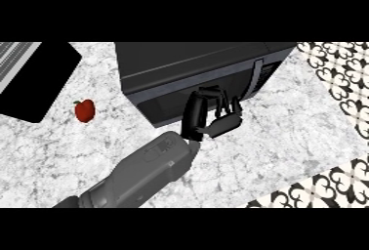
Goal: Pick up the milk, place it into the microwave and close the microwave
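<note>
Milk wasn't visible, presumably inside microwave [194,73]; door looked shut. Hand [213,117], side unclear, fingers relaxed, held nothing, rested against door front. Best press flat near handle [254,80] until flush.

This is a kitchen. A dark microwave [194,73] with a vertical door handle stands on a pale marble-patterned counter [288,141], a small red fruit [85,111] lies nearby on the stone, and black-and-white patterned tiles [338,78] run along the right edge, beyond the counter.
</note>
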